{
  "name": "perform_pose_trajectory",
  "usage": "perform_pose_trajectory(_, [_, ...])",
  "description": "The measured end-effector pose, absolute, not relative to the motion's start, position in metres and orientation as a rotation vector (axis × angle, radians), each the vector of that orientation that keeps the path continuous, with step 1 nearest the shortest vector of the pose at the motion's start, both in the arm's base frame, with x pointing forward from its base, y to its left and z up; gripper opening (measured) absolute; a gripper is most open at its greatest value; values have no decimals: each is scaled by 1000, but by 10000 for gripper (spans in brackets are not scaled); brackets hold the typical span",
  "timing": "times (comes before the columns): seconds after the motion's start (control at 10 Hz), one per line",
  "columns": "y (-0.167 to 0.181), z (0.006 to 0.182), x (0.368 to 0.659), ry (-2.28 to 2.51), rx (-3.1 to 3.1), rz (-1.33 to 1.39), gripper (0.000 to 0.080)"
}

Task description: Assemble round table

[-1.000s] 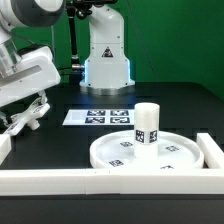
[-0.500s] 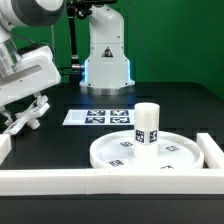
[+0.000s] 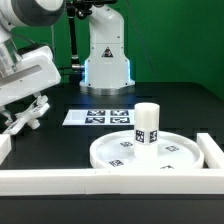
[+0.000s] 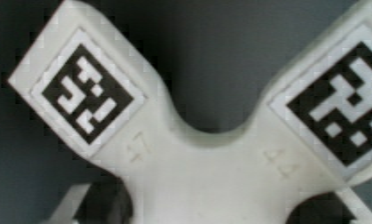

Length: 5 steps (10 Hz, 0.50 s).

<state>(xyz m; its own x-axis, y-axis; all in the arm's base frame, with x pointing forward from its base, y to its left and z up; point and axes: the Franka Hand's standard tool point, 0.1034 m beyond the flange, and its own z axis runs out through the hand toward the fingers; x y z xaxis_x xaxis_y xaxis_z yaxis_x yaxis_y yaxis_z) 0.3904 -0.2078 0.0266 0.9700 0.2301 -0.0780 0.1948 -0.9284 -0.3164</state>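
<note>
Your black desk (image 3: pixel 170 105) fills the exterior view, with the arm's white pedestal (image 3: pixel 105 55) standing at 12 o'clock. White border rails (image 3: pixel 100 182) run along the 6 o'clock edge and up the 3 o'clock side. Tucked into that corner, at about 5 o'clock, you see the round disc (image 3: pixel 110 152) lying flat with its rim up. The marker board (image 3: pixel 100 117) lies flat near the centre, just behind the disc. The cylinder leg (image 3: pixel 146 123) stands upright on the disc, about at its middle, showing two tags. At 9 o'clock, well apart from the disc, the fingers (image 3: pixel 30 112) hang low over the desk. In your wrist view the cross-shaped base (image 4: pixel 186 150) fills the picture, two tagged arms spreading in a V, and the fingers look about half open on either side of its hub, though they are blurred.
</note>
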Motion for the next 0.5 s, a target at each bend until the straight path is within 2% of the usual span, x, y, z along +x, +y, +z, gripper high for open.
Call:
perform_pose_trajectory(0.2, [-204, 34, 395, -239, -2830, 162, 438])
perform_pose_trajectory(0.5, [-168, 76, 413, -87, -2875, 130, 438])
